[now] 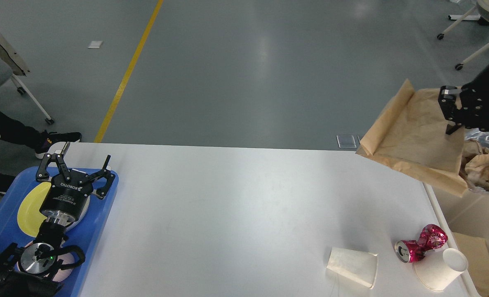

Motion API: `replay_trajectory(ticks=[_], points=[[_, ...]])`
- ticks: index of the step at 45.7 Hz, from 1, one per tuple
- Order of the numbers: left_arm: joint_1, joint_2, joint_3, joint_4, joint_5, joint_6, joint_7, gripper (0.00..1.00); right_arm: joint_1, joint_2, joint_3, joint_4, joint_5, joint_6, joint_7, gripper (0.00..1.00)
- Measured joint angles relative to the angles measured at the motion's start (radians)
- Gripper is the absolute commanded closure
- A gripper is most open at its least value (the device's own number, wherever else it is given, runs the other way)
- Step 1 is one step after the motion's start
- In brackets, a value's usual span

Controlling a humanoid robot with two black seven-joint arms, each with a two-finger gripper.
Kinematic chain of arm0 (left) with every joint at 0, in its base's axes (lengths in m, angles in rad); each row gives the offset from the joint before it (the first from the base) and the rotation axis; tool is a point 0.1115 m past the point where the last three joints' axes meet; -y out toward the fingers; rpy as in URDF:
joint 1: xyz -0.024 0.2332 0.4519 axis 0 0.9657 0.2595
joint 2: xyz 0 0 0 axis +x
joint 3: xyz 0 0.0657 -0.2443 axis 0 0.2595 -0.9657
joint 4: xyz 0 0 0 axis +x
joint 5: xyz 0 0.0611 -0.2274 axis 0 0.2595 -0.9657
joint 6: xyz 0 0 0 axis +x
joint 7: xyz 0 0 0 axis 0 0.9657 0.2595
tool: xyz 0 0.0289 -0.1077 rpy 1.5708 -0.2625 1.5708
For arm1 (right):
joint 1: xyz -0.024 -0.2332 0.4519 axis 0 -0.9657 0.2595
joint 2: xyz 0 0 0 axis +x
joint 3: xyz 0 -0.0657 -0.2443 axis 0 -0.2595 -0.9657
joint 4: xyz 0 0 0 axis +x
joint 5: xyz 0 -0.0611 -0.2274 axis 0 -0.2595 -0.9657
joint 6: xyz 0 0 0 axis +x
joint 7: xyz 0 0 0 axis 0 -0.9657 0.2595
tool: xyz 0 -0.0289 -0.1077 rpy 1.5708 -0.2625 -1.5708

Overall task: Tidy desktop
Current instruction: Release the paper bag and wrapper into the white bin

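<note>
The white desktop point(236, 214) fills the lower view. On its front right lie a tipped white paper cup point(353, 266), a crushed red can point(419, 244) and an upside-down white paper cup point(440, 270). My left gripper point(73, 165) is open and empty above the blue tray point(100, 222) at the desktop's left end. My right gripper point(450, 111) is raised past the desktop's right edge, against a large brown paper sheet point(409, 140) that slants over a beige bin point(471, 214). Its fingers grip the sheet.
A yellow plate point(30, 210) lies on the tray under my left wrist. Crumpled brown paper point(485, 169) shows beside the raised sheet. A brown flap point(481, 260) sits beside the desktop's right edge. Chair legs and a person's shoes stand at far left.
</note>
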Motion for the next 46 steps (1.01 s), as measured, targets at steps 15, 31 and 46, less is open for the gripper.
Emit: replay_trajectory(ticks=[15, 31, 46], points=[[0.0, 0.0, 0.0, 0.0, 0.0, 0.0, 0.0, 0.03, -0.372, -0.104, -0.042, -0.311, -0.087, -0.082, 0.165, 1.0], [0.0, 0.0, 0.0, 0.0, 0.0, 0.001, -0.001, 0.03, -0.907, -0.084, 0.022, -0.747, -0.079, -0.266, 0.209, 1.0], [0.0, 0.0, 0.0, 0.0, 0.0, 0.001, -0.001, 0.03, -1.362, 0.034, 0.213, -1.026, -0.067, -0.489, 0.201, 1.0]])
